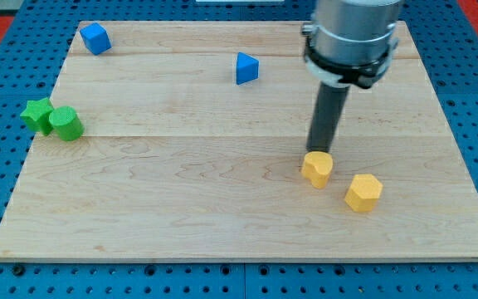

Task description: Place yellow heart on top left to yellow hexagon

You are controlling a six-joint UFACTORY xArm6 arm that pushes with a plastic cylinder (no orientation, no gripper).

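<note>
The yellow heart lies on the wooden board right of centre, towards the view's bottom. The yellow hexagon lies just to its lower right, a small gap between them. My tip stands at the heart's top edge, touching or almost touching it. The dark rod rises from there to the grey arm body at the view's top.
A blue cube sits at the board's top left corner. A blue triangular block sits at top centre. A green star and a green cylinder touch at the left edge. The board lies on blue pegboard.
</note>
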